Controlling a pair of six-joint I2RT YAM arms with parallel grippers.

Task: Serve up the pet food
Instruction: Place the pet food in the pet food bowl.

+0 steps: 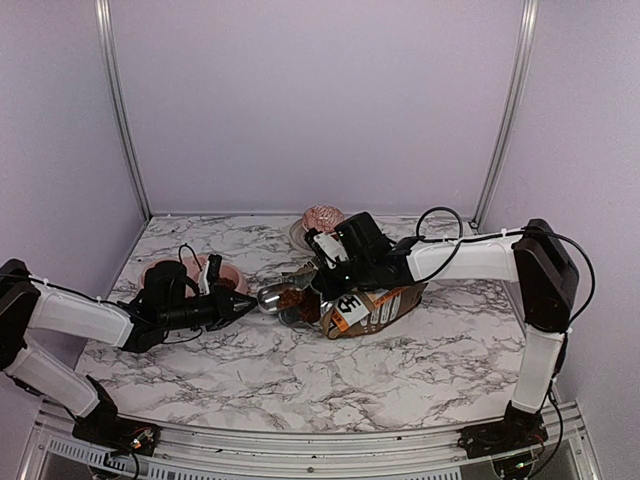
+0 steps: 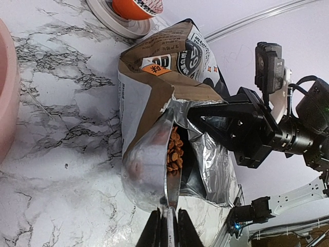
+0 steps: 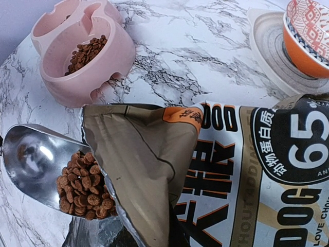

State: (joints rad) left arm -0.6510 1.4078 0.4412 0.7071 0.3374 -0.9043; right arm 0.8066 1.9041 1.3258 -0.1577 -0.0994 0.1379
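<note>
My left hand [image 2: 167, 232] is closed down tight on the thin handle of a metal scoop [image 2: 146, 175], fingers pinched on either side of it. The scoop lies low over the surface [image 1: 400, 380] with its far end tucked into the open mouth of the bag [image 3: 247, 170]. A heap of pet food [image 3: 82, 188] sits in the inner part of the scoop, right against the bag's torn brown flap – the outer part of the scoop is bare, shiny metal.

My right hand [image 1: 328, 264] is fully closed – it has the bag by the edge of its foil-lined mouth and holds that mouth open toward the scoop. The bag lies on its side on the surface, printed face up, opening toward my left arm.

Further out, behind my left hand, stands a pink bowl [image 3: 82, 51] with two wells. One well has a small layer of the same brown kibble in it; I cannot see into the other. It stands apart from the bag and the scoop. At the back of the surface, past the bag, an orange bowl [image 3: 308, 36] with a red-and-white pattern rests on a pale plate [image 3: 270, 51].
</note>
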